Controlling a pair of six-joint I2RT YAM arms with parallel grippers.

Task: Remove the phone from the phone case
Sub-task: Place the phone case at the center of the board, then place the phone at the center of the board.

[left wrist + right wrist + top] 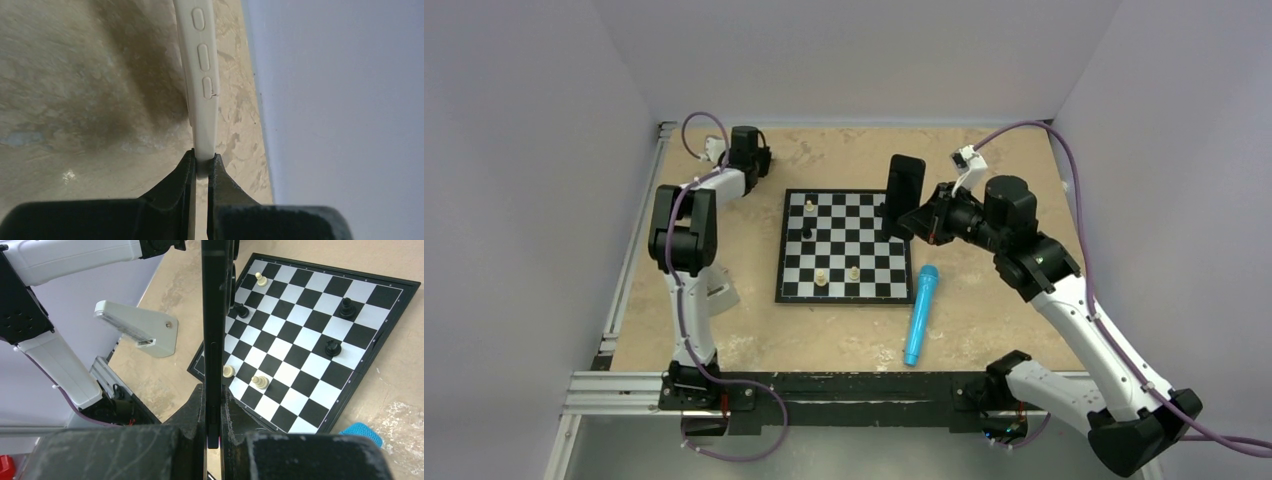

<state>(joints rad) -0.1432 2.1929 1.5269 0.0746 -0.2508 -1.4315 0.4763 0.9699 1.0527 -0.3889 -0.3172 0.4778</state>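
Observation:
My right gripper [911, 222] is shut on the black phone [904, 190] and holds it upright over the right edge of the chessboard. In the right wrist view the phone [214, 315] shows edge-on between the fingers [213, 405]. My left gripper [752, 158] is at the far left back of the table, shut on the white phone case [202, 75]. The case shows edge-on, with three button bumps on its side, low over the tabletop. In the top view the case is hidden by the gripper. Phone and case are far apart.
A chessboard [839, 290] with several pieces lies mid-table, also in the right wrist view [320, 405]. A blue cylinder [920, 313] lies to its right, near the front. A grey bracket [145, 330] sticks out by the left arm. Walls enclose the table on three sides.

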